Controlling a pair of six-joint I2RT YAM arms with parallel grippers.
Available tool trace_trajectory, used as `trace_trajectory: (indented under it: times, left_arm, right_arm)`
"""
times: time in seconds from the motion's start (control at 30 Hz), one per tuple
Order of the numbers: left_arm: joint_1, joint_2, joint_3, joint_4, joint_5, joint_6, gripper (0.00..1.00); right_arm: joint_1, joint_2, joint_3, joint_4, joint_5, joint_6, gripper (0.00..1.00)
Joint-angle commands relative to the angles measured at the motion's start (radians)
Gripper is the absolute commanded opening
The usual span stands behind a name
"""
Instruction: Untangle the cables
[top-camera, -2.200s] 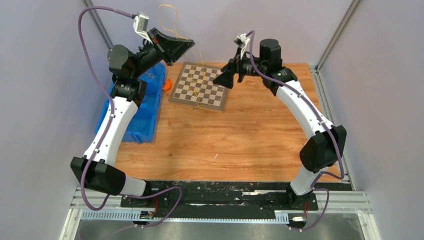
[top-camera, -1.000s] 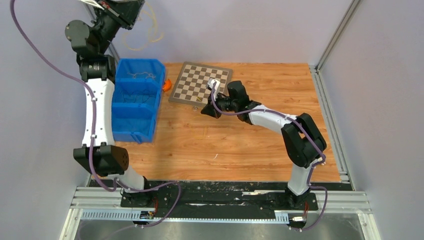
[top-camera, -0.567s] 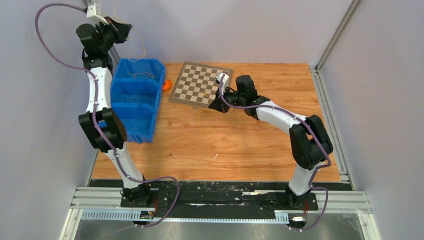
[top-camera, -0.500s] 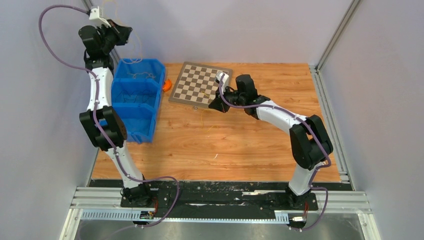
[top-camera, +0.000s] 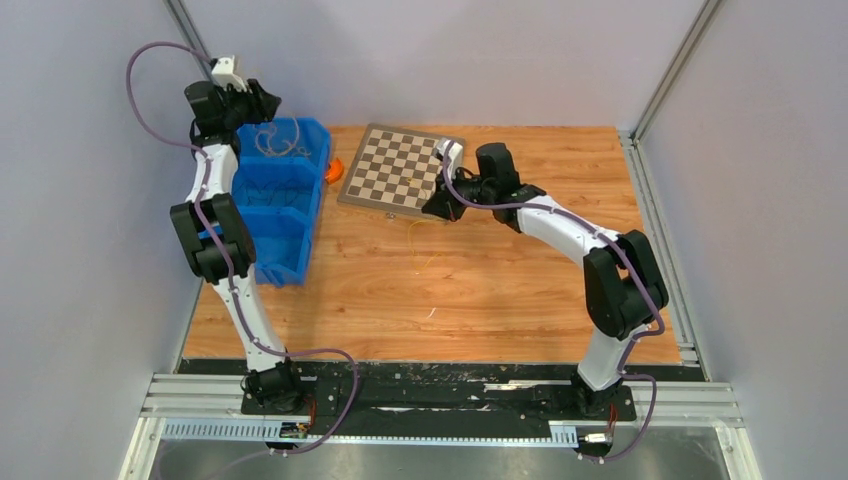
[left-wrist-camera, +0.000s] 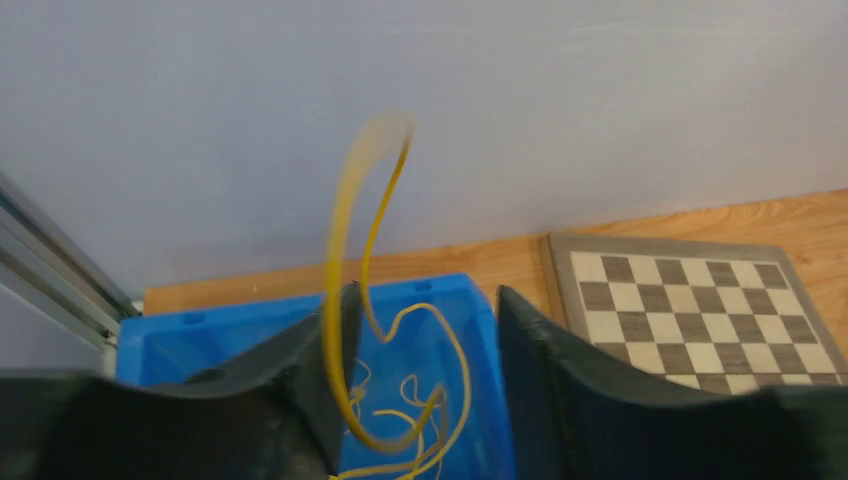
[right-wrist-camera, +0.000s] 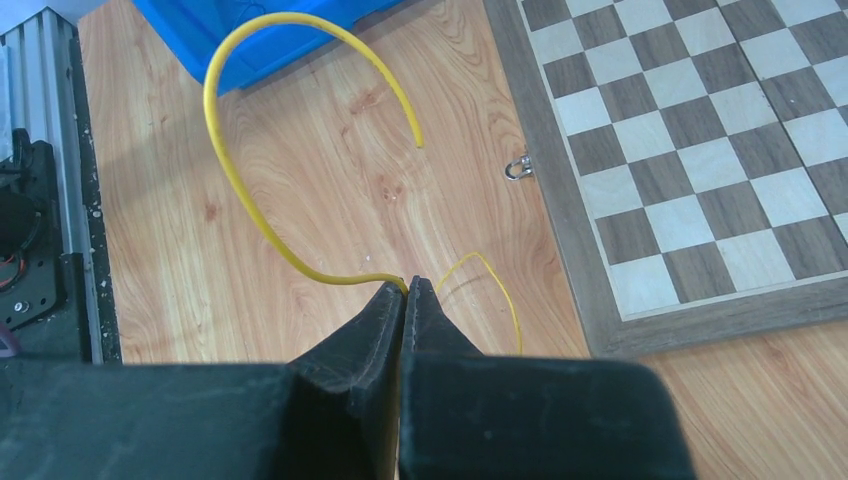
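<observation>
Grey walls, a wooden table (top-camera: 480, 290), a chessboard (top-camera: 395, 170) at the far middle and a blue bin (top-camera: 300, 255) far left. The left gripper (left-wrist-camera: 425, 310) hangs over the bin's far compartment, fingers apart, with a blurred yellow strand (left-wrist-camera: 345, 200) looping between them above loose cables (left-wrist-camera: 408, 384) lying inside. The right gripper (right-wrist-camera: 405, 290) is pinched tight on a yellow cable (right-wrist-camera: 225, 170) just near of the chessboard's near edge. My advice: hold the left spread wide so the strand drops inside the walls. Lift the right pinch slowly, its tail away from the board's metal clasp (right-wrist-camera: 517, 166). No brand, label or writing is readable.
</observation>
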Motion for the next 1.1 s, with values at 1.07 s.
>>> trace_trajectory:
  times: [1.07]
  left_arm:
    - [-0.346,-0.833,-0.865,0.104,0.457,0.069,0.91]
  right_arm:
    - [-0.026,0.021,0.613,0.025,-0.244,0.449,0.00]
